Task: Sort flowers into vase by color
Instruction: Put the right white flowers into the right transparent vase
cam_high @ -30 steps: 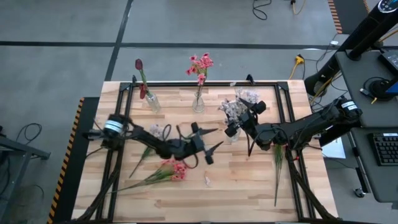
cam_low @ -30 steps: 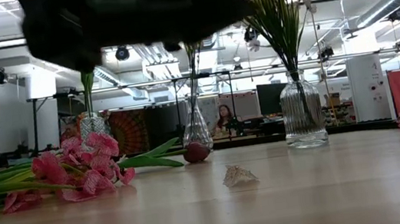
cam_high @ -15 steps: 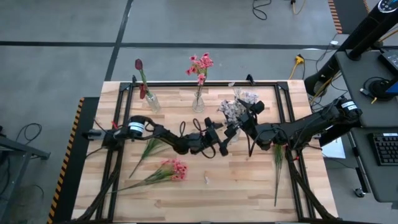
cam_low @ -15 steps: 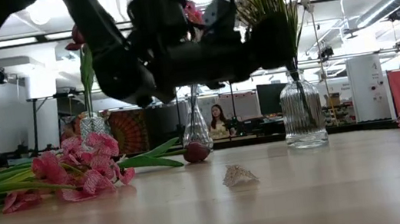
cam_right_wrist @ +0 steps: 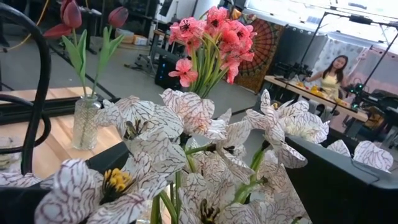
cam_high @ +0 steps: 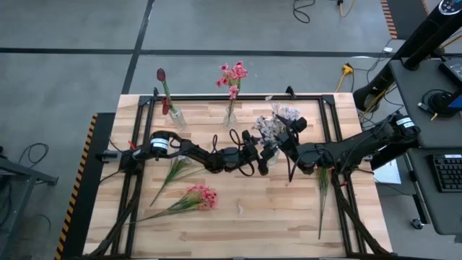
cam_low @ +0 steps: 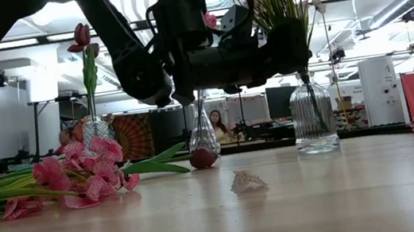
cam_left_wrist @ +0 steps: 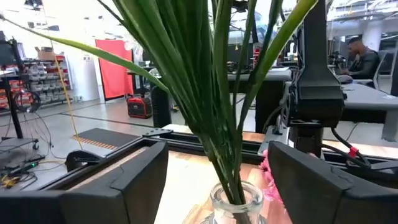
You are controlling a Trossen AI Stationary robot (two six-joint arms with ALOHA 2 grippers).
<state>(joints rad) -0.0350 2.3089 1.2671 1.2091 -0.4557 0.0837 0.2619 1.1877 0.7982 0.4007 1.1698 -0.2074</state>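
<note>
Three vases hold flowers; pink flowers (cam_high: pixel 201 196) lie near the white-flower vase (cam_high: pixel 271 154). Left hand (cam_high: pixel 258 155) (fingers wide, empty) flanks it; right hand (cam_high: pixel 283 144) gapes above.

Wooden table (cam_high: pixel 274 209) mid-frame in high view, black frame rails (cam_high: pixel 238 97) along its far edge. Small pale scrap (cam_low: pixel 248 181) on tabletop. Person seated at distant desk (cam_low: pixel 218 122). Yellow cable (cam_high: pixel 347 71) on grey floor, upper right.
</note>
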